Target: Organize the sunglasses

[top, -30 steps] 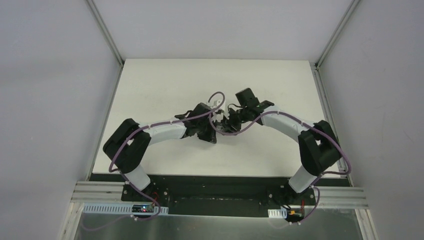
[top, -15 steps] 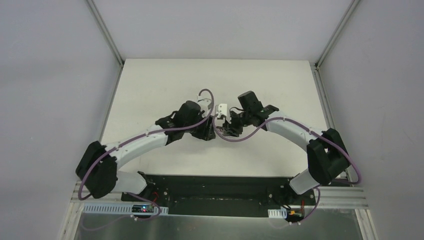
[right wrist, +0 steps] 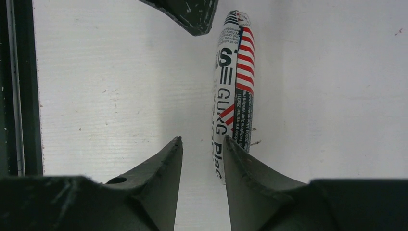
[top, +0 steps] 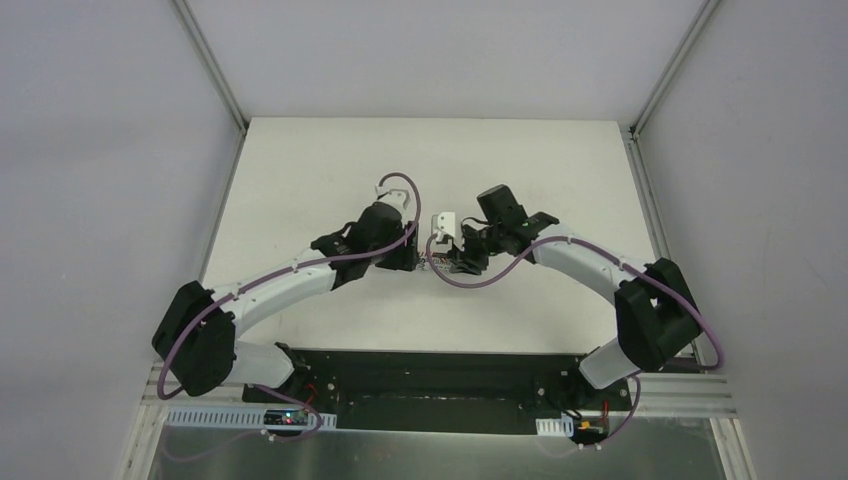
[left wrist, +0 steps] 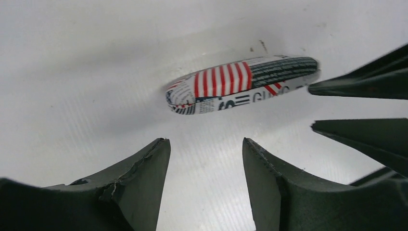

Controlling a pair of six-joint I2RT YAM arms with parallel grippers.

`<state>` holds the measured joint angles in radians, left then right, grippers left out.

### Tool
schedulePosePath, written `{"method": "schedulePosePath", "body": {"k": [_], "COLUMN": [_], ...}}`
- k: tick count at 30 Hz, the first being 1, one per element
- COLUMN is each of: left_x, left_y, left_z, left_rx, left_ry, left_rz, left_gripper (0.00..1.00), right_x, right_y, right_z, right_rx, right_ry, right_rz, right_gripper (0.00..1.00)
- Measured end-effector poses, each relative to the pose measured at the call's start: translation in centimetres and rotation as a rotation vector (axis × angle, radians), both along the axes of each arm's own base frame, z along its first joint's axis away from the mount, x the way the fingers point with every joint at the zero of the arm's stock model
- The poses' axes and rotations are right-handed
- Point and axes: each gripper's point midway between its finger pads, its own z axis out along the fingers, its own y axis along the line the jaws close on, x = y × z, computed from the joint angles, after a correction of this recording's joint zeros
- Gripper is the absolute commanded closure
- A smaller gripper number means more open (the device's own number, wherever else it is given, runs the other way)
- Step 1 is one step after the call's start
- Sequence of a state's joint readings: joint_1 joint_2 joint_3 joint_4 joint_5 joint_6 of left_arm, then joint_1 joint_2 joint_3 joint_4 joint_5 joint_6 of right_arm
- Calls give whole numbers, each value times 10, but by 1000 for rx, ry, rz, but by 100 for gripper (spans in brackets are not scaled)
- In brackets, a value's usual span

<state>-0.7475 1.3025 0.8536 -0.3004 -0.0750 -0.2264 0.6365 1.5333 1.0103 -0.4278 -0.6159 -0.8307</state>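
Observation:
The sunglasses are out of view. A shut oblong case [left wrist: 240, 84], white with black print and red stripes, lies flat on the white table. My left gripper [left wrist: 206, 142] is open and empty, a short way back from the case's long side. In the top view it [top: 405, 258] is left of centre. My right gripper [right wrist: 202, 138] is open at one end of the case [right wrist: 234, 86]. That end reaches part-way into its gap and runs under its right finger [right wrist: 250, 173]. From above, the case is mostly hidden under the right gripper [top: 452, 262].
The table [top: 300, 180] is boxed in by grey walls with metal rails at its left and right edges. A black strip [right wrist: 17, 86] borders the table along its near edge. Purple cables loop over both wrists.
My left gripper has opened, let go of the case and drawn back to the left, its arm stretching out. My right gripper has narrowed slightly and stayed in place.

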Motion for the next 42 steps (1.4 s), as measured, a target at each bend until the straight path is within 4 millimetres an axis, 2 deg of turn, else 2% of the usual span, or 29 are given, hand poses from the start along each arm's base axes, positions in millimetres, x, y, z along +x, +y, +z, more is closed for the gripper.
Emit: {"method": "schedulePosePath", "body": {"k": [3, 6, 9, 12, 15, 19, 23, 26, 30, 32, 36, 42], "left_x": [3, 9, 13, 17, 16, 14, 10, 7, 2, 0, -2, -3], "left_y": [8, 14, 19, 25, 28, 37, 43, 46, 49, 50, 52, 58], "left_z": [-10, -8, -2, 12, 26, 38, 38, 35, 33, 32, 34, 40], "left_rx": [22, 4, -25, -63, -99, -112, -106, -103, -102, -104, -110, -108], "left_ry": [27, 27, 24, -2, -28, -49, -43, -36, -27, -22, -21, -40], "left_rz": [85, 175, 240, 286, 306, 327, 336, 339, 346, 350, 356, 375], "left_gripper": [37, 37, 37, 37, 37, 37, 37, 37, 37, 37, 37, 37], "right_x": [6, 21, 38, 44, 37, 29, 20, 15, 2, 2, 8, 22], "right_y": [-3, -5, 1, 5, 3, 4, 1, 0, 2, 4, 6, -5], "right_z": [2, 9, 12, -1, -17, -25, -40, -39, -40, -41, -43, -45], "right_rx": [-5, -5, -9, -41, -88, -121, -156, -158, -189, -204, -230, -264], "right_ry": [-15, -38, -50, -36, -3, -11, -45, -136, -268, -336, -495, -622], "right_rz": [-20, -49, -55, -52, -37, -13, -3, -5, -6, -16, -49, -133], "right_gripper": [54, 45, 43, 43, 43, 53, 64, 77, 80, 84, 85, 50]}}
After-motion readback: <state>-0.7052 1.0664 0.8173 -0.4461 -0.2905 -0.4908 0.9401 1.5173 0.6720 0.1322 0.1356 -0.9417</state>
